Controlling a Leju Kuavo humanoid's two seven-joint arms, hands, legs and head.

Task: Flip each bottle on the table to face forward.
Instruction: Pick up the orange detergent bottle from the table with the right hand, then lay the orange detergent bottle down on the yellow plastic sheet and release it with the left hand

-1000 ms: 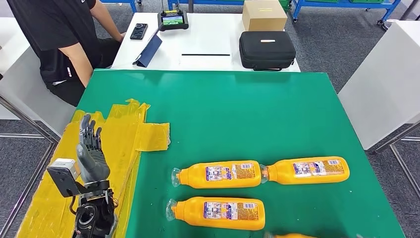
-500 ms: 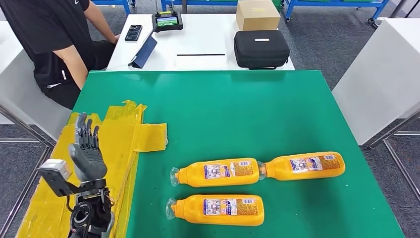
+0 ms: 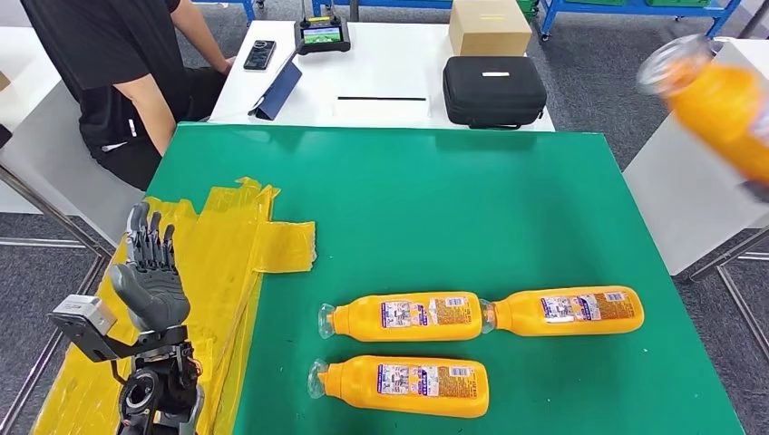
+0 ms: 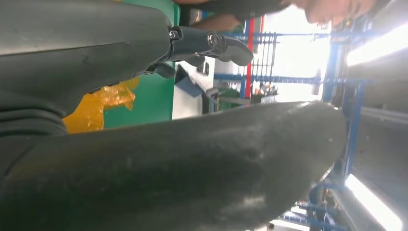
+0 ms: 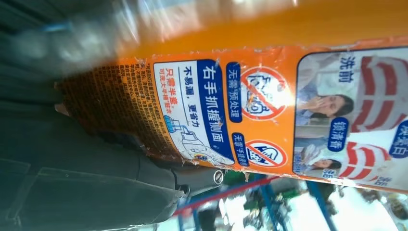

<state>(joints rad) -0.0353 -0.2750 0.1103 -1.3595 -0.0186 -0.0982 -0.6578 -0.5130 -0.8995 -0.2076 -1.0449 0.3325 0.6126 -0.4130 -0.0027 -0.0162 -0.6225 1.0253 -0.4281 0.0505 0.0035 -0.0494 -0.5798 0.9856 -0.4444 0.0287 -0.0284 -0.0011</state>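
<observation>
My right hand [image 5: 86,173] has just lifted a fourth bottle [image 3: 716,100] high above the green table [image 3: 453,208], gripping it for flipping, while my left hand [image 3: 145,281] stays open, empty.

A white table [image 3: 390,86] stands behind the green table [image 3: 435,208]. On the white table sit a black case [image 3: 494,91], a brown box [image 3: 490,25], a phone [image 3: 259,54] and a small screen [image 3: 320,36]. A person [image 3: 109,72] sits beside it.

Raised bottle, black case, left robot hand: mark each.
Raised bottle [image 3: 725,104], head view, orange body.
Black case [image 3: 494,89], head view, lid middle.
Left robot hand [image 3: 145,276], head view, back of hand.
</observation>
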